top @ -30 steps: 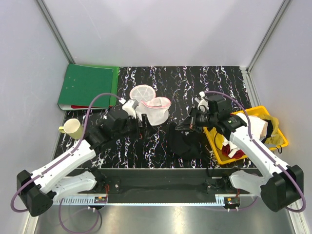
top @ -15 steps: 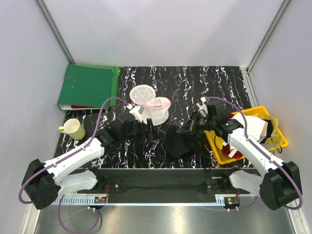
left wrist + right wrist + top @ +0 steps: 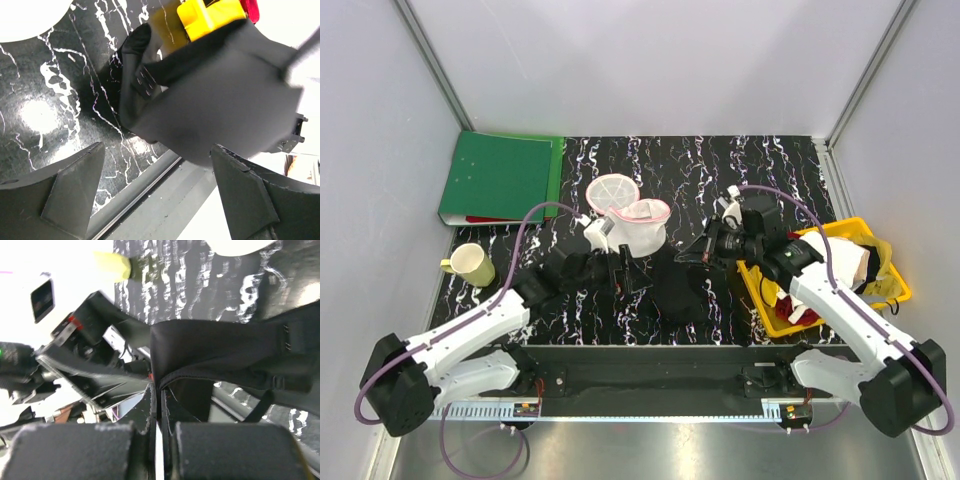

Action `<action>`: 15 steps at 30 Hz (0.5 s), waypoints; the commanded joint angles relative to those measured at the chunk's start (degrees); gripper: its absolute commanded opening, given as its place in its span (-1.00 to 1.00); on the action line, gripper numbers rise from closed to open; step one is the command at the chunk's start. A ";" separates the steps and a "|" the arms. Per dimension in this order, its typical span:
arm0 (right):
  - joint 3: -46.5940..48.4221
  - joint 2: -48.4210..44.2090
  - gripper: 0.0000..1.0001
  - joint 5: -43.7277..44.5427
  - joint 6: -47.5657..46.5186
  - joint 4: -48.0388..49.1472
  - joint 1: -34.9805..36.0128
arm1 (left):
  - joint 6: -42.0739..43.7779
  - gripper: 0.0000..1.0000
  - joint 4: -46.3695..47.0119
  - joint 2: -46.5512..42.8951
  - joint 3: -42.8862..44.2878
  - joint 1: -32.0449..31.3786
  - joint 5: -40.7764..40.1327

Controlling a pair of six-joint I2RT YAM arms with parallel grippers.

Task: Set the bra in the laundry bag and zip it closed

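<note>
The black bra (image 3: 680, 290) hangs from my right gripper (image 3: 692, 257), which is shut on its upper edge, just above the table's front middle. In the right wrist view the fabric (image 3: 220, 350) is pinched between the shut fingers (image 3: 159, 390). My left gripper (image 3: 626, 271) is open and empty, just left of the bra; in the left wrist view the bra (image 3: 215, 100) hangs ahead of the spread fingers (image 3: 160, 200). The white mesh laundry bag (image 3: 640, 230) with pink rim stands open behind both grippers, its round lid (image 3: 611, 190) folded back.
A yellow plastic basket (image 3: 772, 300) with white and red clothes stands at the right, also in the left wrist view (image 3: 210, 17). A green binder (image 3: 500, 178) lies at the back left. A pale yellow cup (image 3: 470, 265) stands at the left edge.
My left arm has come down slightly, its open gripper now close to the bra. My right gripper has held the bra about where it was.
</note>
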 commanded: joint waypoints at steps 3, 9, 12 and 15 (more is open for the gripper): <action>-7.82 2.49 -1.00 -6.61 0.93 10.53 -7.27 | -2.45 0.82 1.99 -1.20 -2.67 0.88 1.90; -10.55 6.36 -1.00 -10.57 -3.02 11.15 -12.29 | -6.22 0.90 8.04 2.75 -5.65 0.97 6.02; -11.95 8.47 -1.00 -10.31 -6.71 11.15 -14.49 | -8.87 0.93 12.96 6.26 -7.06 0.97 8.49; -12.48 10.93 -1.00 -8.29 -10.31 10.10 -15.11 | -11.06 0.93 17.88 9.08 -8.38 1.06 9.55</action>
